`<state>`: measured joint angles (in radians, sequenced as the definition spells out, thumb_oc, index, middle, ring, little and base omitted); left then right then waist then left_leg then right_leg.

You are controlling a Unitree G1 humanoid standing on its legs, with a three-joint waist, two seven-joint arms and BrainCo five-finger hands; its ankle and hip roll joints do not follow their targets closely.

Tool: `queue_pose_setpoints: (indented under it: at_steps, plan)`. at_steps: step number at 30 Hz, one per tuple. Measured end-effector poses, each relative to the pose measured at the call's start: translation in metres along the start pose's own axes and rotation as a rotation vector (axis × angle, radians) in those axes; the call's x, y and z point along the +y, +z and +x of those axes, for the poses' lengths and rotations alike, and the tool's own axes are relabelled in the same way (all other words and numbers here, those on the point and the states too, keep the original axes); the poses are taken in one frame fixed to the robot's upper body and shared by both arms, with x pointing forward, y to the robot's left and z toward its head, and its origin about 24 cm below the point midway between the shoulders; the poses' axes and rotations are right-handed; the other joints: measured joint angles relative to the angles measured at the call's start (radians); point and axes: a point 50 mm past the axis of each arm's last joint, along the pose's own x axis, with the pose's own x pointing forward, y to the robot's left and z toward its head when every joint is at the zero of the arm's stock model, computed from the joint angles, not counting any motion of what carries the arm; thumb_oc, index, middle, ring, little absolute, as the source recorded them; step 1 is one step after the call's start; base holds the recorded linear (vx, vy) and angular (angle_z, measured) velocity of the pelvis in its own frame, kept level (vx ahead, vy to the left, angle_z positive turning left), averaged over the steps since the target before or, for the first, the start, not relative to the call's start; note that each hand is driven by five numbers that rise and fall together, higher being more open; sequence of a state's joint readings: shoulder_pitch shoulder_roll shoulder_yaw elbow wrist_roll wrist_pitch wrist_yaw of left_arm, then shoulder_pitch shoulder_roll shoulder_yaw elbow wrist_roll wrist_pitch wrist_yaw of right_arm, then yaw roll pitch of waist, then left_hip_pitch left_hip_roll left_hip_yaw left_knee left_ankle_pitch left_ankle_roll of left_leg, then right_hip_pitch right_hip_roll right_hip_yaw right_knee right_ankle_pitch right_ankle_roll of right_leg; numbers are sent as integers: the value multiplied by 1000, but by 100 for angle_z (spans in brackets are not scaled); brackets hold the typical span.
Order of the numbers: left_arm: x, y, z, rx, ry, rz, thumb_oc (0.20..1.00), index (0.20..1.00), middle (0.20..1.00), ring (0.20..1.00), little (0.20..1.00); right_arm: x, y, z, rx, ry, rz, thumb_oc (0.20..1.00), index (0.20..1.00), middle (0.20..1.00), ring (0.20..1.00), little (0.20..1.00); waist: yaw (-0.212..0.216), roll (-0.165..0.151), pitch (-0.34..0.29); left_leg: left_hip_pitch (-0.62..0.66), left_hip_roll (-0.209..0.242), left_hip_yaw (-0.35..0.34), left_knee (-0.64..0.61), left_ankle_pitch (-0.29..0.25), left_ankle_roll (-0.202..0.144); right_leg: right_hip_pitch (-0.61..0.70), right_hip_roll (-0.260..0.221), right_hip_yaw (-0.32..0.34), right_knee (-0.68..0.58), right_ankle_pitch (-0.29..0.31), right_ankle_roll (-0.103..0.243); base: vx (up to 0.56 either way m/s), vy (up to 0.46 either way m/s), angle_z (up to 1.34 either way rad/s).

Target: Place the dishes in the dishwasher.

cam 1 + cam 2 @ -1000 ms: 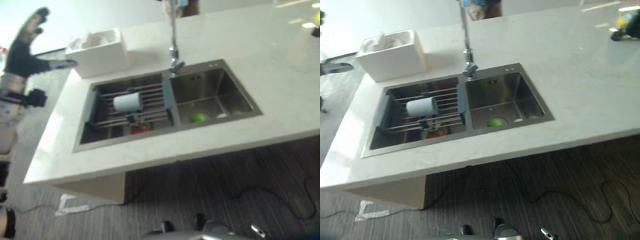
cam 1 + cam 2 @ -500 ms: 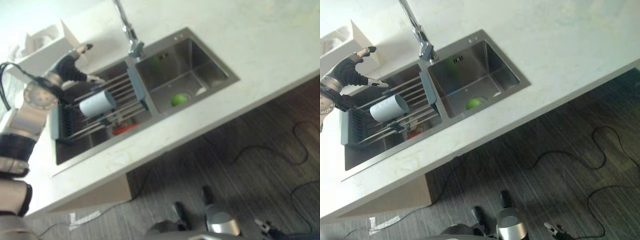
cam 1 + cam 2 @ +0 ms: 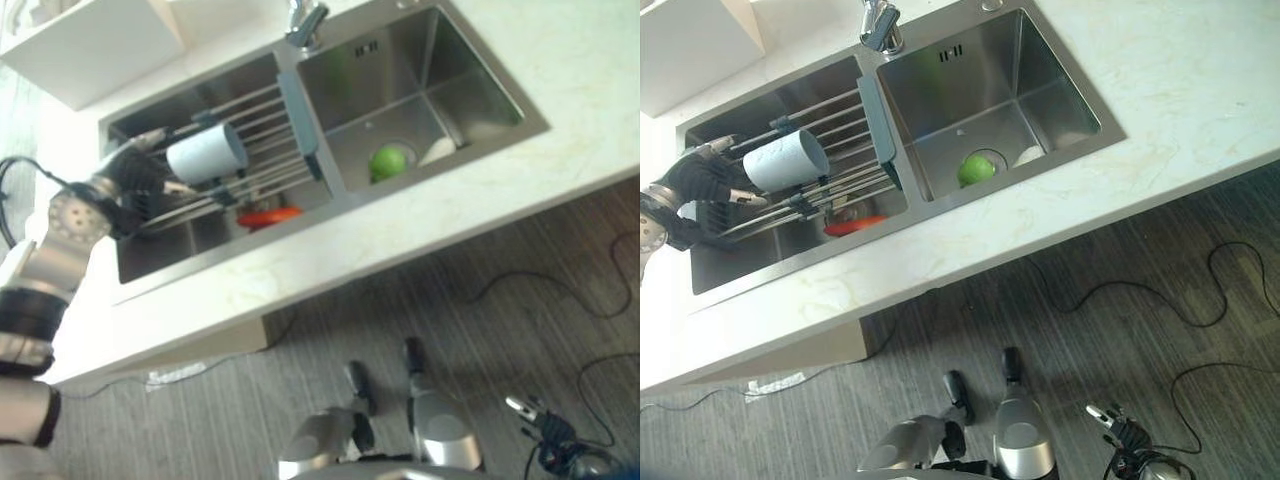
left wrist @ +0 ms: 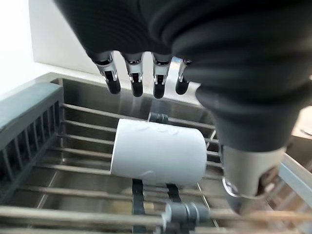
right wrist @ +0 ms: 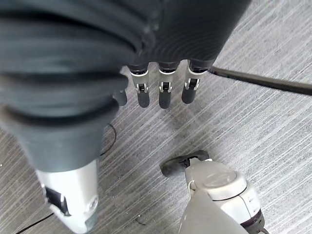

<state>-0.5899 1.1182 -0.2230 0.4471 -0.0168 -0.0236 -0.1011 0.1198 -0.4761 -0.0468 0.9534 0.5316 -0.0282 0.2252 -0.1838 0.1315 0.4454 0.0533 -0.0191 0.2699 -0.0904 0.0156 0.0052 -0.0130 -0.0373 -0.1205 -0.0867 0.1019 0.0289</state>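
Note:
A white cup [image 3: 205, 152] lies on its side on a rack of metal bars [image 3: 262, 118] across the sink's left basin. My left hand [image 3: 135, 182] hovers at the rack's left end, just short of the cup [image 4: 158, 151]. Its fingers [image 4: 135, 78] are straight above the cup and the thumb [image 4: 248, 180] stands apart beside it, so the hand is open and holds nothing. A red thing [image 3: 268, 214] lies under the rack. A green round thing [image 3: 388, 161] and a white piece [image 3: 437, 150] sit in the right basin. My right hand [image 5: 164, 92] hangs open over the floor.
The double steel sink [image 3: 480, 85] is set in a pale stone counter [image 3: 580, 70]. A faucet [image 3: 305, 20] stands behind the divider. A white box [image 3: 90, 40] sits on the counter behind the left basin. Dark striped floor lies in front of the counter.
The camera has swung, shifting the whole picture. My left hand has come down from above the rack's far side to sit low beside the cup. The cup has stayed in place.

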Motion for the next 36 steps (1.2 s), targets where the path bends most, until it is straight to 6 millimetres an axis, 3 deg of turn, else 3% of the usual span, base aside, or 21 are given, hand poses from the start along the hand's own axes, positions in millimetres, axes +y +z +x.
queue_pose_setpoints:
  at_steps: [3, 7, 12, 22, 28, 30, 36]
  plan:
    - [8, -7, -1, 33, 108, 11, 1000, 1000, 1000, 1000, 1000, 0, -1, 1, 8, -6, 4, 1000, 1000, 1000, 1000, 1000, 1, -2, 0, 2, 0, -5, 0, 0, 0, 5, -1, -4, 0, 0, 0, 3, 9, 3]
    - [32, -29, -17, 98, 376, -29, 1000, 1000, 1000, 1000, 1000, 9, -2, 4, 16, 20, -14, 1000, 1000, 1000, 1000, 1000, 3, -13, -2, 6, -1, -15, 0, 2, 3, 12, -2, -14, 0, 0, 0, 10, 8, 8]
    - [36, -28, -18, 92, 458, -22, 1000, 1000, 1000, 1000, 1000, 20, -9, 6, 27, 37, 6, 1000, 1000, 1000, 1000, 1000, 13, -39, -3, 1, -1, -25, 0, 9, 14, 11, -3, -24, 0, 1, 2, 2, -5, 6]
    - [34, -13, -11, 50, 406, 21, 1000, 1000, 1000, 1000, 1000, 22, -3, 7, 10, 38, 3, 1000, 1000, 1000, 1000, 1000, 8, -42, -1, -32, -1, -14, 0, 10, 15, -28, -2, -18, 0, 2, 3, -3, 6, -3]
    - [46, 4, -4, -4, 409, 35, 1000, 1000, 1000, 1000, 1000, 23, 2, 8, -8, 47, 26, 1000, 1000, 1000, 1000, 1000, 9, -42, 56, -52, -2, -8, 0, 11, 15, -51, -1, -5, 0, 6, 6, -10, -2, -3]
    - [48, 14, 1, -32, 351, 56, 1000, 1000, 1000, 1000, 1000, 26, 10, 11, -29, 57, 36, 1000, 1000, 1000, 1000, 1000, 6, -42, 70, -57, -2, -7, 0, 10, 15, -58, -1, -1, 0, 6, 6, 7, 11, -9]
    - [35, 18, 5, -34, 208, 73, 1000, 1000, 1000, 1000, 1000, 34, 30, 16, -86, 89, 27, 1000, 1000, 1000, 1000, 1000, -1, -23, 86, -59, -4, -9, 0, 10, 15, -63, -3, 1, 0, 6, 6, 0, 45, -3]
